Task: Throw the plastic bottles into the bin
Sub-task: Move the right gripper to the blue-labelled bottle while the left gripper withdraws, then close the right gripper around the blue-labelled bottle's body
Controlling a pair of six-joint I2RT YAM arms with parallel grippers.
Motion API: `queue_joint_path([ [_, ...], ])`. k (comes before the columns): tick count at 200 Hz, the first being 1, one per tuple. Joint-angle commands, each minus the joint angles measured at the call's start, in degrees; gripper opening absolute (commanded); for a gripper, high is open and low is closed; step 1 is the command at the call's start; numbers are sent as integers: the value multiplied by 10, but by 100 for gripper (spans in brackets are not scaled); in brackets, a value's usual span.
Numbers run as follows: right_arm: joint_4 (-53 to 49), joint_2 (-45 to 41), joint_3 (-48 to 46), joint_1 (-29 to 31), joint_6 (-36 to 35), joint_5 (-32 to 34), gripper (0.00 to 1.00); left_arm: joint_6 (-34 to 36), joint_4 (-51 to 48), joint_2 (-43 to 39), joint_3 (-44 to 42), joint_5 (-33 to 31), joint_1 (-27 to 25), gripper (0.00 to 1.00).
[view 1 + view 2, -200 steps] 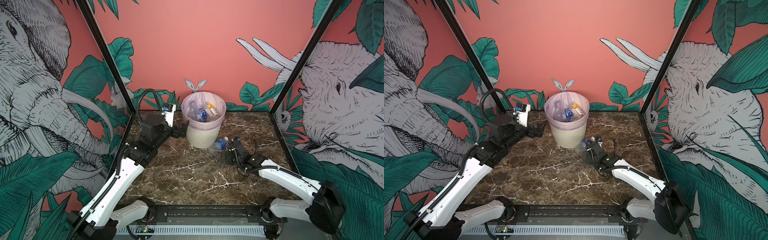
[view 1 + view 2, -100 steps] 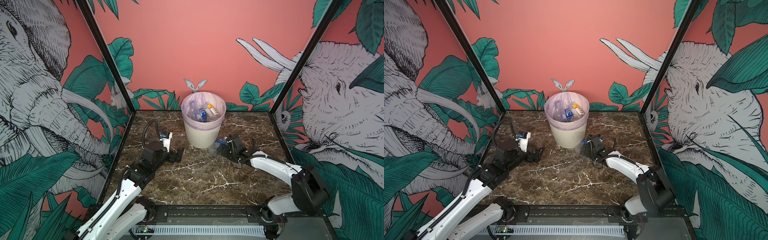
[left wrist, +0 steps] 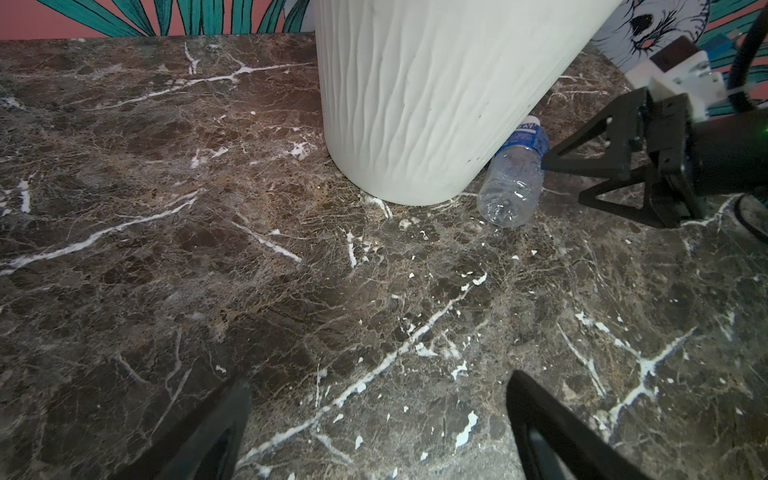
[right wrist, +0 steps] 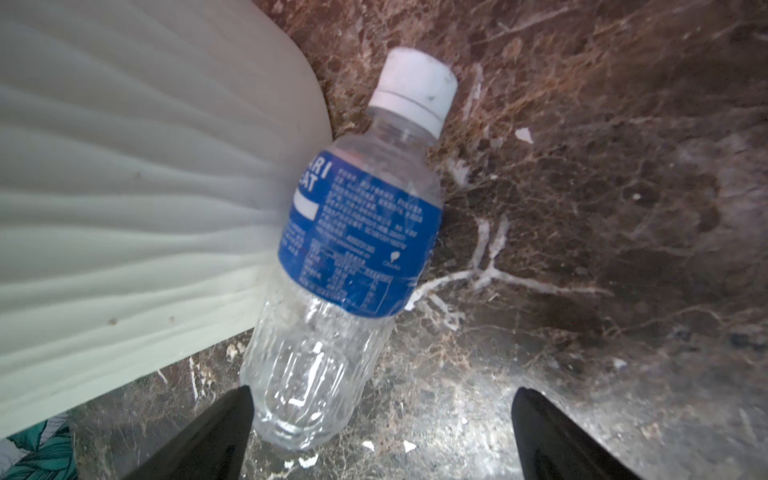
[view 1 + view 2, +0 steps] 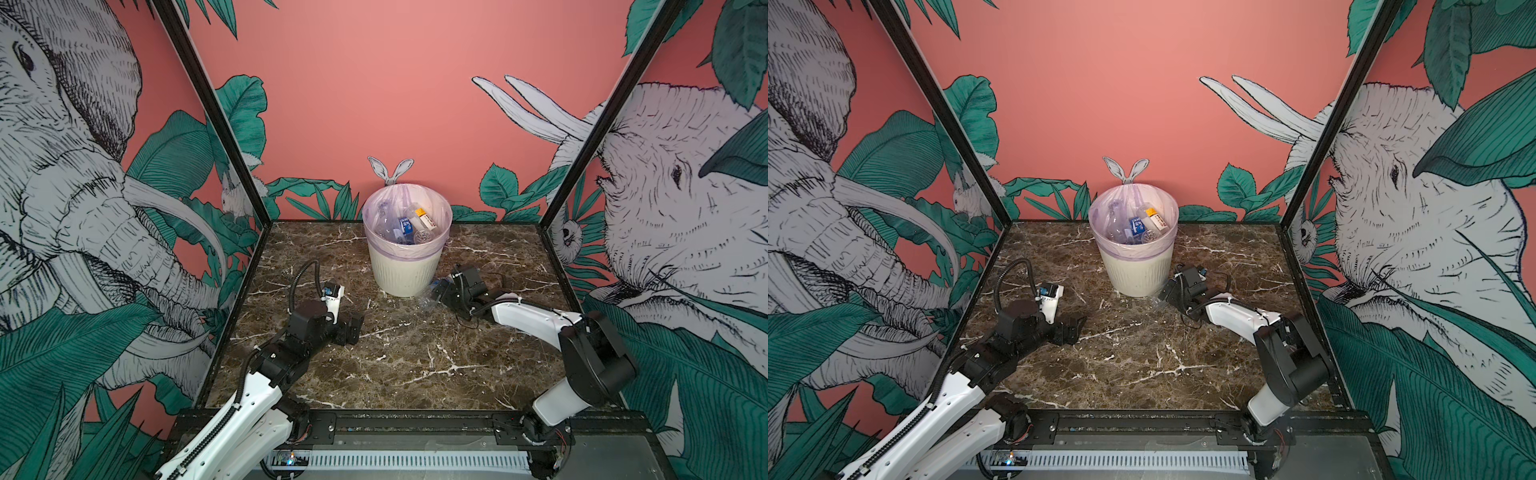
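Withdrawn from the bin's side since a second ago, my left gripper (image 5: 352,328) now sits well above the marble table (image 5: 415,361), jaws spread wide and empty, while my right gripper (image 4: 378,436) has slid forward to the one loose bottle (image 4: 357,257) I can see. That blue-labelled, white-capped bottle lies on its side against the foot of the bin (image 5: 405,270), its clear base just ahead of my right jaws, which stand apart and hold nothing yet. Several other bottles (image 5: 405,228) already lie inside the lilac liner (image 5: 376,216), as both top views show. Reaching is the step in hand. Next, I judge, I must ease forward until the jaws straddle the body, close gently on the thin plastic without nudging the bin, then lift above the rim.
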Motion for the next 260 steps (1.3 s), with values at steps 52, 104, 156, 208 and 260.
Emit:
queue_joint_path([
  [52,38,45,42,-8,44,-22,99,13,14,-3,-47,-1,-1,96],
  [104,34,63,53,-10,43,-19,99,9,31,-3,-73,-4,-1,96],
  [156,31,88,65,-10,37,-19,97,8,27,-16,-92,-11,-1,96],
  [208,15,94,60,-17,16,-5,97,6,36,-16,-100,-14,-5,96],
  [260,-34,103,83,-24,-51,6,97,5,46,3,-100,-16,-10,96],
])
